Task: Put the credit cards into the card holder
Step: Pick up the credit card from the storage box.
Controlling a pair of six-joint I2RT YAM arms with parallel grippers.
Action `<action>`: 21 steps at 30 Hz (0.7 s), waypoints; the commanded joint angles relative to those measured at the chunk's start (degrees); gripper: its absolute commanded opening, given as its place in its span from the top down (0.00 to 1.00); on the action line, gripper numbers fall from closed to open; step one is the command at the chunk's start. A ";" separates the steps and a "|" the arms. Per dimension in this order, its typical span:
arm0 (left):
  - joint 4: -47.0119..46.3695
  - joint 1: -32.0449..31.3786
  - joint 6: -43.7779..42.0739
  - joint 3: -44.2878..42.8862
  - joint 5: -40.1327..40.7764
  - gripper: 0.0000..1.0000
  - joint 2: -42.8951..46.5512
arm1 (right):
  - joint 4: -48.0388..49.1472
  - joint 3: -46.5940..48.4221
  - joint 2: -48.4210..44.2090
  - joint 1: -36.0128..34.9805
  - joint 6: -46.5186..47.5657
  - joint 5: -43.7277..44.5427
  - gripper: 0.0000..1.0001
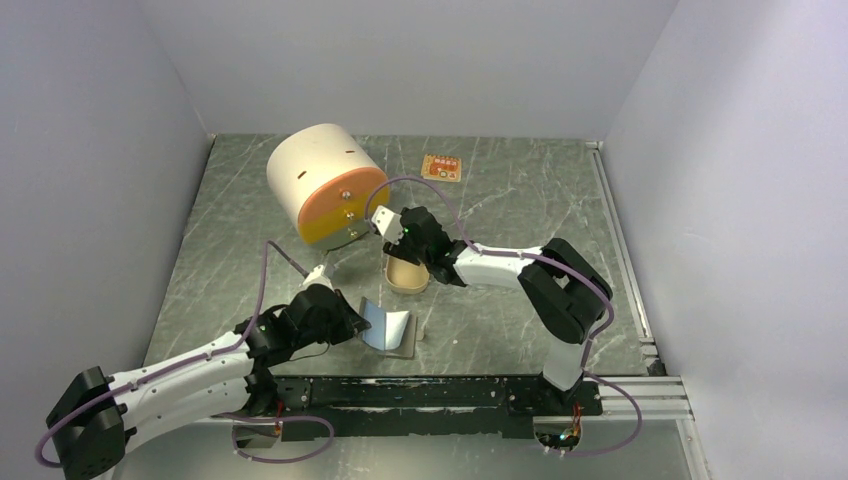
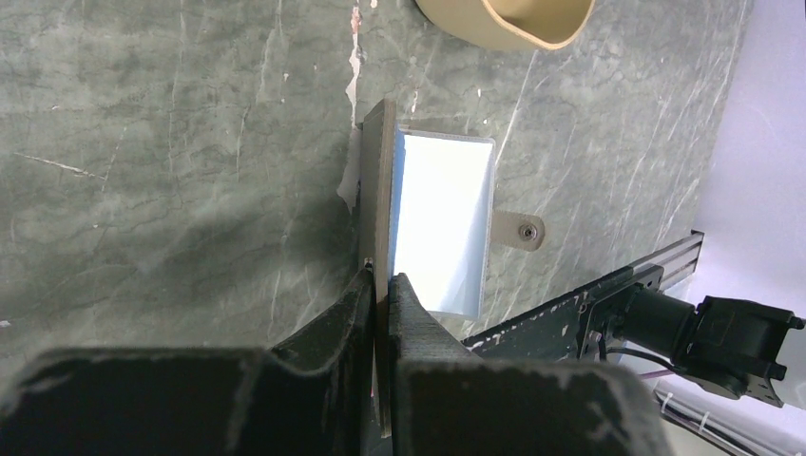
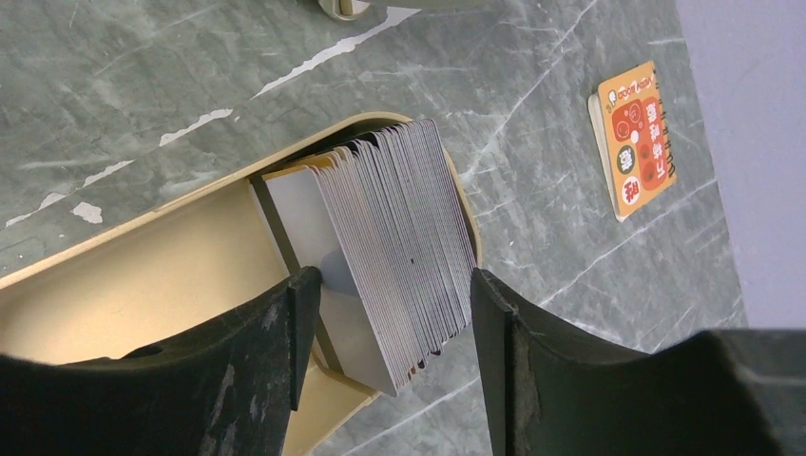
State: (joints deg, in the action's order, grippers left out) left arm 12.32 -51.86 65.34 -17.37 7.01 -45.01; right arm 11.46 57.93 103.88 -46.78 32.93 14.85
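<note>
1. At the far left, the left arm reaches in from the near corner. The left gripper (image 2: pixel 382 285) has its jaws pressed together on the edge of one leaf of the card holder (image 2: pixel 442 223).
2. Behind it, further back on the grey marbled table (image 1: pixel 520 300), a big white drum (image 1: pixel 320 180) lies on its side with its orange face (image 1: pixel 345 215) turned towards the arms.
3. The card holder (image 1: pixel 388 328) stands open like a book near the front edge, just right of the left gripper (image 1: pixel 355 322). The pinched leaf stands edge-on to the wrist camera. The other leaf is swung out, its shiny inside catching the light.
4. Just behind the holder sits a tan tin (image 1: pixel 407 275). The credit cards (image 3: pixel 399 247) are inside it, a thick stack standing on edge and leaning, with a grey card at the front.
5. The right gripper (image 3: pixel 394 285) hangs over the tin with its jaws spread wide, one finger on each side of the stack and both very close to it. I cannot tell whether they are squeezing it.
6. To the right, towards the back, an orange printed pack (image 3: pixel 637 138) lies flat on the table, well apart from the tin.
</note>
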 commanded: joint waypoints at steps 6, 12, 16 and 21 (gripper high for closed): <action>-1.15 -0.13 -0.04 -1.64 -0.84 0.91 -0.95 | 1.83 -0.70 -1.39 0.81 0.97 0.00 0.43; -1.59 -0.09 0.21 -1.09 -0.93 0.91 -0.69 | 1.78 -0.66 -2.01 0.88 0.73 0.35 0.46; -2.00 -0.09 0.40 -0.83 -1.03 0.91 -0.75 | 0.88 -0.13 -2.43 0.99 0.82 0.27 0.48; -2.22 -0.09 0.31 -0.83 -1.13 0.91 -0.95 | 0.05 0.31 -2.80 1.08 0.82 0.06 0.50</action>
State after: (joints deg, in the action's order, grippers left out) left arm 11.97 -51.86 65.39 -17.37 6.98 -45.98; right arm 11.40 57.49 103.00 -46.57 33.36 13.96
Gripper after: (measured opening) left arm 0.107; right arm 0.507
